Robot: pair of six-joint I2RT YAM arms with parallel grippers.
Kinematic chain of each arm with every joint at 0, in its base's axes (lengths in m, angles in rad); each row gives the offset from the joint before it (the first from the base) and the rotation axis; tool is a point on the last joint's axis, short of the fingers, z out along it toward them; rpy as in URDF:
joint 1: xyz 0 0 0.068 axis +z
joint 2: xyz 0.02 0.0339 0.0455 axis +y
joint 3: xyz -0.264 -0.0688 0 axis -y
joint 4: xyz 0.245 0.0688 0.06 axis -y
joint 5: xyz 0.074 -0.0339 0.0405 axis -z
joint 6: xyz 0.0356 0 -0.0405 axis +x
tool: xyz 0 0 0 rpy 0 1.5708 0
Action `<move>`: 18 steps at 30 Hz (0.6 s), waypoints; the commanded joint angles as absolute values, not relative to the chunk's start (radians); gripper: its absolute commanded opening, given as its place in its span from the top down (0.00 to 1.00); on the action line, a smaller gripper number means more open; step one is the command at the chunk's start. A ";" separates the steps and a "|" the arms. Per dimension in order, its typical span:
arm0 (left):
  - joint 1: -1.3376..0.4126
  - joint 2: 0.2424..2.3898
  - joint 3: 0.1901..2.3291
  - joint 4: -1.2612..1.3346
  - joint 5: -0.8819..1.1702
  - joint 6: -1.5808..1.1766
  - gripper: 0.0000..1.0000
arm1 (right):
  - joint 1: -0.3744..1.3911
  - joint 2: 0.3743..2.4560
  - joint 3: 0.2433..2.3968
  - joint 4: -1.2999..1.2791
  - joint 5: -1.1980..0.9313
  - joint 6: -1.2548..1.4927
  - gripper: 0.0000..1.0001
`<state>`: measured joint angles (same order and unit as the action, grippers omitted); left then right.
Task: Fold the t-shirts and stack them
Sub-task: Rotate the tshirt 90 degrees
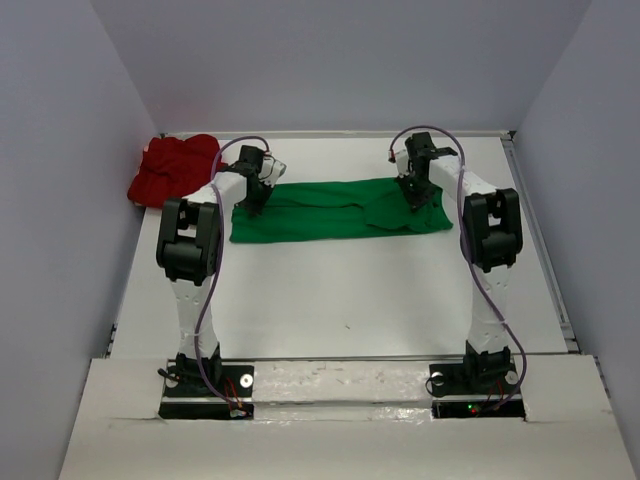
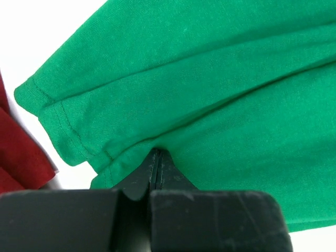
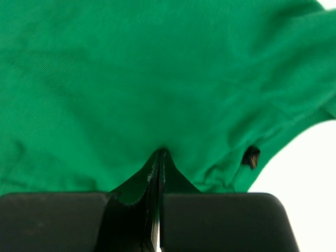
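White table (image 1: 350,300), pale grey walls (image 1: 340,60) closing three sides, thin rail (image 1: 547,262) along the table's right edge, white board (image 1: 340,425) across the near edge.

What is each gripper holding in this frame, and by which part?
Both are shut on the green t-shirt: the left gripper pinches a fold beside the hemmed edge at its left end, the right gripper a fold near its right end.
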<state>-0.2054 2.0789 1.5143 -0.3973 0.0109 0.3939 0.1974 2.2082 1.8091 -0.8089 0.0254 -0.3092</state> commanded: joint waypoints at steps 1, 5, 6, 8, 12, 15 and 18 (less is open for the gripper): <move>-0.196 2.074 1.508 -0.433 -0.035 0.390 1.00 | 0.192 2.241 1.884 -0.825 0.008 -0.284 1.00; -0.196 2.054 1.482 -0.437 -0.038 0.388 1.00 | 0.192 2.298 1.934 -0.838 0.009 -0.275 1.00; -0.196 2.048 1.473 -0.440 -0.038 0.390 1.00 | 0.192 2.307 1.959 -0.841 0.012 -0.273 1.00; -0.196 2.039 1.457 -0.448 -0.040 0.391 1.00 | 0.192 2.336 1.985 -0.847 0.014 -0.267 1.00; -0.198 2.002 1.417 -0.469 -0.015 0.393 1.00 | 0.183 2.382 2.074 -0.876 0.008 -0.259 1.00; -0.201 1.958 1.364 -0.480 -0.005 0.405 1.00 | 0.183 2.425 2.147 -0.897 -0.029 -0.258 1.00; -0.204 1.921 1.295 -0.494 -0.005 0.413 1.00 | 0.183 2.465 2.219 -0.932 -0.054 -0.256 1.00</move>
